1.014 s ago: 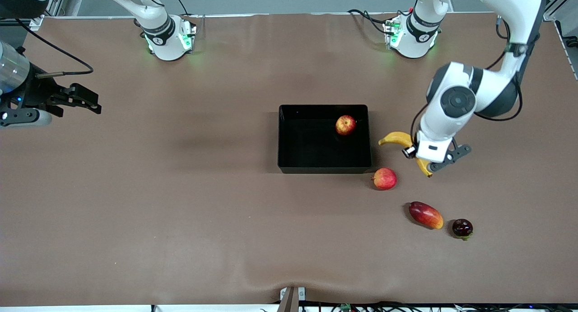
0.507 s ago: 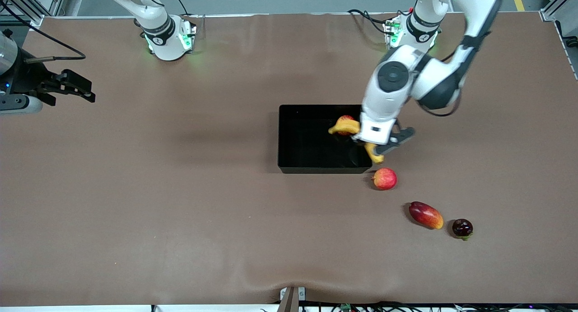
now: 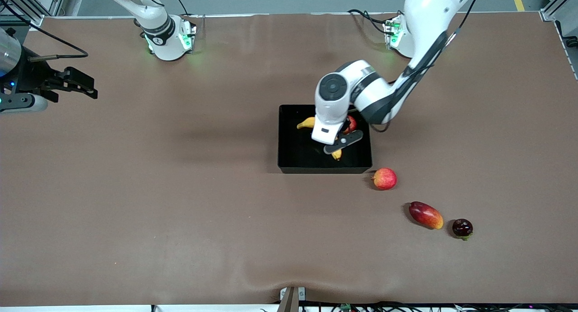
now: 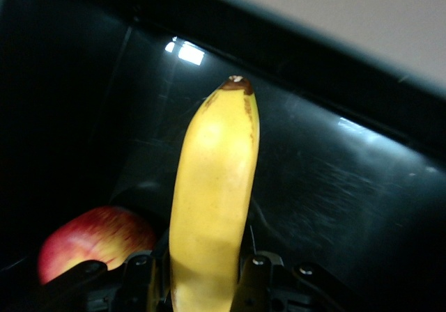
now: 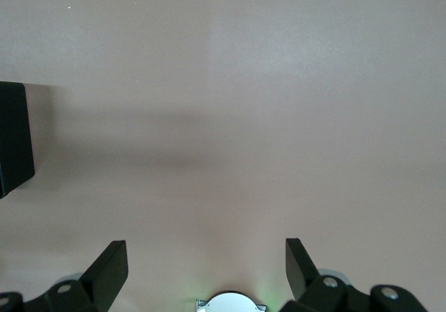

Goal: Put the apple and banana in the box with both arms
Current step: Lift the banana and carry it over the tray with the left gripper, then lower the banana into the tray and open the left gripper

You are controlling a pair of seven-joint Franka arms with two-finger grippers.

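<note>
**Op:** I see the banana (image 4: 212, 200) clamped between the left gripper (image 3: 336, 146) fingers (image 4: 254, 274), closed tight on its middle. It hangs inside the box (image 3: 289, 160), both dark tips sticking out past the wrist in the front view.

**Eng:** Apple?

**Op:** The apple (image 4: 94, 242) is in the box already, at the corner toward the left arm's end, on the base side. It sits just beside the banana, mostly hidden under the wrist from the front.

**Eng:** Arm pose?

**Op:** Left arm reaches out from its base, elbow bent, wrist pointing down over the box.

**Eng:** Right side?

**Op:** Right gripper (image 5: 207, 267) waits over bare table (image 3: 180, 190) at the right arm's end, well apart from the box, fingers spread wide, holding nothing.

**Eng:** Anything else on the table?

**Op:** 3 fruits nearer the front camera than the box: a pinker apple (image 3: 384, 178) just off its corner, then a mango-like fruit (image 3: 425, 215), then a small dark fruit (image 3: 462, 228).
</note>
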